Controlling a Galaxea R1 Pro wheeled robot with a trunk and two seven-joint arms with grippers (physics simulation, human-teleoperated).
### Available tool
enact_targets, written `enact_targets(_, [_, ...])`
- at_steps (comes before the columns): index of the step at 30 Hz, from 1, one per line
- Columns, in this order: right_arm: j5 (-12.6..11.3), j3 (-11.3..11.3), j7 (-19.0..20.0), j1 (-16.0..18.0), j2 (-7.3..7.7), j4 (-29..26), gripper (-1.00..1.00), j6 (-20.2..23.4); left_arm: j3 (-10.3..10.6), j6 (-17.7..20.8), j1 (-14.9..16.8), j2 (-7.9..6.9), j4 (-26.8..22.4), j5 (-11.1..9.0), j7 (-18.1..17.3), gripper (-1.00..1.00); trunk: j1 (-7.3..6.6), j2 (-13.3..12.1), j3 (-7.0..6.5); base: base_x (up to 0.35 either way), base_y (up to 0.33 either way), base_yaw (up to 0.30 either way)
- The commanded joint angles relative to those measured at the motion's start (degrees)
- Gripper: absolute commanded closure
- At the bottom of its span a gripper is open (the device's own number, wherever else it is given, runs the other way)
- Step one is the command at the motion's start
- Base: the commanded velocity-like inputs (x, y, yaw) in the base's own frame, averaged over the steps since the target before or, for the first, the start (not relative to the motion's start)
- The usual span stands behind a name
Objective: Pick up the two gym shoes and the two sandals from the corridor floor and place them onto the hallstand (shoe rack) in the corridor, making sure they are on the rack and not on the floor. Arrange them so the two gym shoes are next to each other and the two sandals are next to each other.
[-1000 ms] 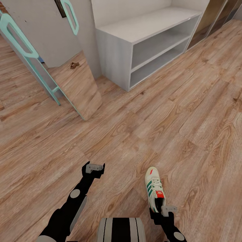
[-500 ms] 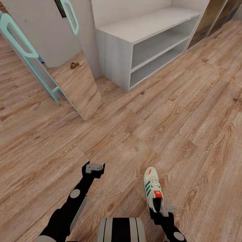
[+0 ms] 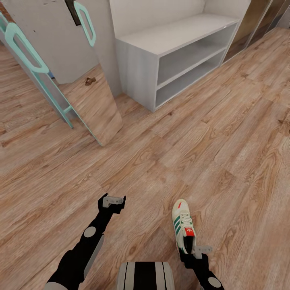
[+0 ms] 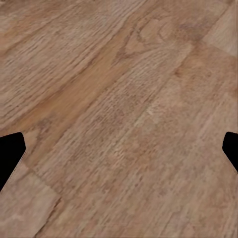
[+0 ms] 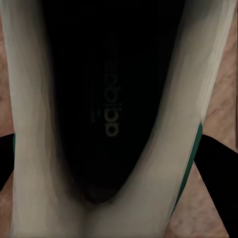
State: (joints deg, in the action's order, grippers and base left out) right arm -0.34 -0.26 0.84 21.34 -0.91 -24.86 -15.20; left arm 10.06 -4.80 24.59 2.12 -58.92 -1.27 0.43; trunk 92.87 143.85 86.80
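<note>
The gym shoe [image 3: 183, 227] is at the 5 o'clock part of the head view, close in front of the robot's base, with its toe pointing toward the hallstand [image 3: 177, 52]. The hallstand stands far away at about 1 o'clock, next to the mirrored wardrobe door [image 3: 80, 76], and both its top and its two shelves have no shoes on them.

The right gripper [image 3: 192, 253] is closed on the heel collar of the shoe. In the right wrist view the dark inside of the gym shoe [image 5: 106, 99] is directly ahead and the cream heel rim runs between the two dark fingers [image 5: 215, 163], which sit at both sides of it. I cannot tell from the pictures if the sole touches the corridor floor [image 3: 161, 161] or is a little above it.

I judge the shoe as light, with a stiff rubber sole but a soft padded upper. The heel collar is a good place to hold because it is thick and firm. However, the long toe hangs out in front, so the shoe may swing or rotate in the grip during transport.

The left gripper [image 3: 112, 200] is wide open and holds nothing; it is above bare planks at about 7 o'clock.
</note>
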Motion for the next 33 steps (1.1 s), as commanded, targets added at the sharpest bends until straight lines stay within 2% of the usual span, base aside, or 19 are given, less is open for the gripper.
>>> enact_targets(1, [-0.1,0.0,0.1,0.0,-0.01,-0.1,1.00,-0.2,0.1,-0.2,0.0,-0.01,0.0,-0.1,0.0,-1.00,-0.03,0.0,-0.20,0.000,0.000,0.000])
enact_targets(16, [-0.1,-0.1,0.0,0.0,0.01,-0.4,1.00,-0.2,0.0,-0.1,0.0,-0.01,0.0,-0.1,0.1,-1.00,-0.42,-0.2,-3.77,0.000,0.000,0.000])
enact_targets(21, [-0.1,-0.1,0.0,0.0,-0.04,-2.5,1.00,-0.2,0.0,0.1,0.0,0.05,0.0,-0.1,0.1,-1.00,-0.55,-0.3,-5.31,0.000,0.000,0.000])
enact_targets(23, [-0.1,-0.1,-0.1,0.0,-0.05,-3.8,1.00,-0.2,0.0,0.5,0.0,0.07,0.0,-0.1,0.2,-1.00,-0.60,-0.3,-5.94,0.000,0.000,0.000])
enact_targets(28, [-0.1,-0.2,-0.1,0.0,-0.01,-9.0,1.00,0.1,0.1,4.3,0.0,0.08,0.0,-0.1,0.2,-1.00,-0.73,-0.4,-7.52,0.000,0.000,0.000])
enact_targets(33, [-0.1,-0.4,-0.1,-0.2,0.05,-19.4,1.00,1.6,0.1,6.7,0.0,0.13,0.0,-0.2,0.2,-1.00,-0.86,-0.4,-9.10,0.000,0.000,0.000])
